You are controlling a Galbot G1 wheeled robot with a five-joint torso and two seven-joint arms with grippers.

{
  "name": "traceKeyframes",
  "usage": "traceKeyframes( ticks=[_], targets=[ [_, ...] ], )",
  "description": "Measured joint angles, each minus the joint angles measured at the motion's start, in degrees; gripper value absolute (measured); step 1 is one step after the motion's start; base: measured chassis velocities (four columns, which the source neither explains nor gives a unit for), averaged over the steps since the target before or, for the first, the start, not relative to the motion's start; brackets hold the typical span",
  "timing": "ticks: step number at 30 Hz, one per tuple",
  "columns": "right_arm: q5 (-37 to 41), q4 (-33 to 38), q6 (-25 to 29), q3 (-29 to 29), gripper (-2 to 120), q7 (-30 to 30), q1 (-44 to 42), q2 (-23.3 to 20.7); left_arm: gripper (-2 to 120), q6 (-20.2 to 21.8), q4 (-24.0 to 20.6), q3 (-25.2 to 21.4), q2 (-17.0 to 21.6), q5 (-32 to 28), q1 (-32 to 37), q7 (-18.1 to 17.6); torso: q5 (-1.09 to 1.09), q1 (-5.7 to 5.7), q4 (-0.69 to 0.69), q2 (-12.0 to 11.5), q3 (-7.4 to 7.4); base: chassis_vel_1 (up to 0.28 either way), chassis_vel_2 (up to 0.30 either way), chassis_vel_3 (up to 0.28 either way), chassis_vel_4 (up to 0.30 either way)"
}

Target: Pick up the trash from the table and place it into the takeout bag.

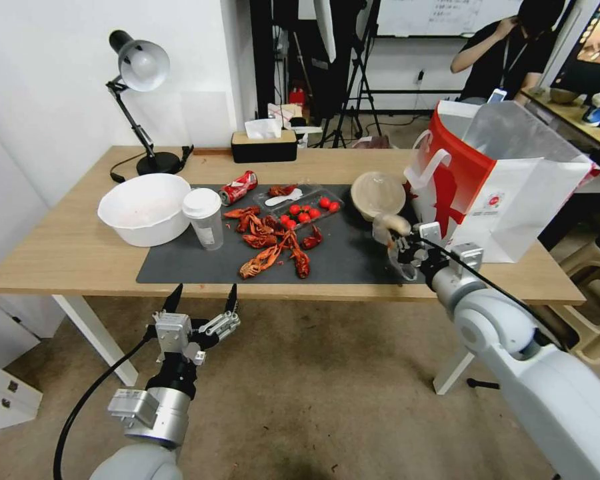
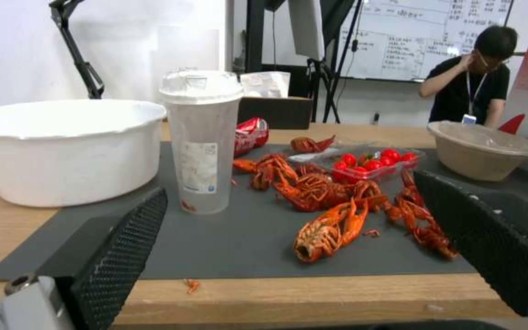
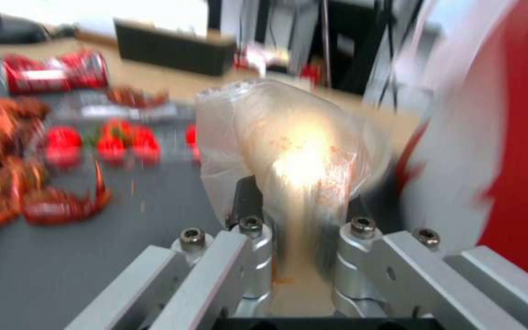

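Low in the left of the head view, the left gripper point(image 1: 202, 298) hangs before the desk point(image 1: 73, 257), its black fingers spread apart and holding nothing. Above it on the dark mat point(image 1: 353, 260) stands the white-lidded cup point(image 1: 204, 217), with the dented red can point(image 1: 238, 187) lying just beyond. Further right, the tan lidded bowl point(image 1: 378, 195) sits on the mat beside the takeout bag point(image 1: 507, 193). Right of centre, the right gripper point(image 1: 399, 250) is clamped on the clear plastic bag point(image 1: 390, 229), held above the mat's right end, close against the takeout bag's red side.
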Motion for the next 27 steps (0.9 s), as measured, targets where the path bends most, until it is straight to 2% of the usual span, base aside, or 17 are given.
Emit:
traceKeyframes(
  ticks=[3,9,11,13,15,20,23,27],
  targets=[
    [0.9,3.2,2.0,2.2,7,0.8,2.3,-3.5,100,-0.3,-0.3,-0.1,-0.1,0.0,0.3,0.0,-0.01,0.00,0.00,0.0,0.00,0.000,0.000,0.000,0.000],
    [5.4,4.2,2.5,4.0,7,4.2,7.9,-6.4,100,-0.5,-0.8,-0.2,-0.1,0.1,0.6,-0.1,-0.01,-0.01,0.01,0.0,0.00,0.000,0.000,0.000,0.000],
    [11.0,2.2,1.8,5.0,7,7.9,16.0,-8.5,100,-0.6,-1.0,-0.3,-0.2,0.2,0.6,-0.1,-0.02,0.00,0.01,0.0,0.00,0.000,0.000,0.000,0.000],
    [12.6,1.2,1.5,5.2,7,8.7,18.0,-8.9,100,-0.7,-1.0,-0.3,-0.2,0.3,0.6,-0.1,-0.01,0.00,0.01,0.0,0.00,0.000,0.000,0.000,0.000],
    [16.4,-1.5,0.1,5.4,7,10.7,22.0,-9.9,100,-0.8,-1.0,-0.3,-0.3,0.3,0.7,-0.1,-0.01,0.00,0.01,0.0,0.00,0.000,0.000,0.000,0.000],
    [20.5,-4.4,-2.8,5.3,7,13.3,25.3,-10.7,100,-0.8,-1.0,-0.4,-0.3,0.3,0.8,-0.1,0.00,0.00,0.00,0.0,0.00,0.000,0.000,0.000,0.000],
    [25.8,-6.8,-9.0,4.2,7,18.8,28.1,-10.8,100,-0.9,-1.0,-0.1,-0.3,-0.2,0.8,0.2,0.00,0.00,0.00,0.0,0.01,0.000,0.000,0.000,0.000],
    [28.9,-8.0,-11.9,3.8,7,21.4,28.9,-10.2,100,-1.0,-0.8,0.0,-0.3,-0.2,0.8,0.3,-0.01,0.00,0.00,0.0,0.01,0.000,0.000,0.000,0.000]
  ],
)
